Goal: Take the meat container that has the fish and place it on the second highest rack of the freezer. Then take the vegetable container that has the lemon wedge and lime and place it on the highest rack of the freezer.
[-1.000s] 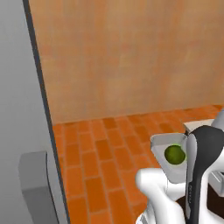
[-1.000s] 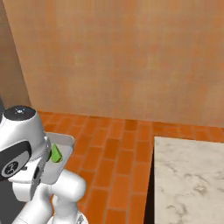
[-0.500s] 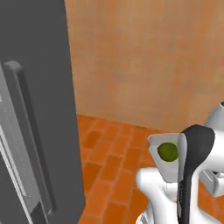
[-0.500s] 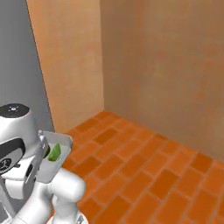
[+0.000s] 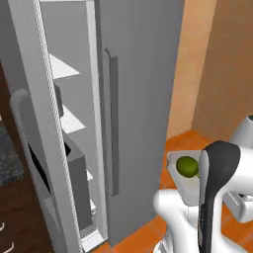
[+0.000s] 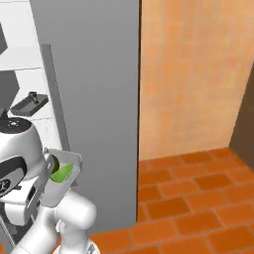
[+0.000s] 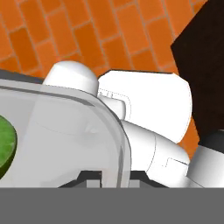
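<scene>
— While the arm is riding high over the base, where is the vegetable container (image 5: 190,180) sitting?

— It is being carried up beside the arm's upper links, over the orange brick floor (image 6: 198,198), just beside the closed grey fridge door (image 5: 143,99). From the right base view the container (image 6: 62,177) is showing as a pale, translucent tray with rounded corners and a raised rim, tilting a little.

— What is lying inside it?

— A round, dark green lime (image 5: 187,166) is resting near the container's far edge, and a brighter green piece (image 6: 61,173) is lying against its wall; I cannot tell whether that is a wedge. Through the hand camera the clear container wall (image 7: 87,135) is curving across the picture with a green patch (image 7: 5,146) at the left edge.

— And the gripper (image 7: 111,175)?

— Its fingertips are pressing nearly together on the container's rim, pinching it at the bottom of the hand view.

— What is standing around it?

— To the left, the freezer (image 5: 64,123) is standing with its door open, white racks stepping down inside. A dark container (image 6: 29,103) is resting on one rack, seen in the right base view.
</scene>
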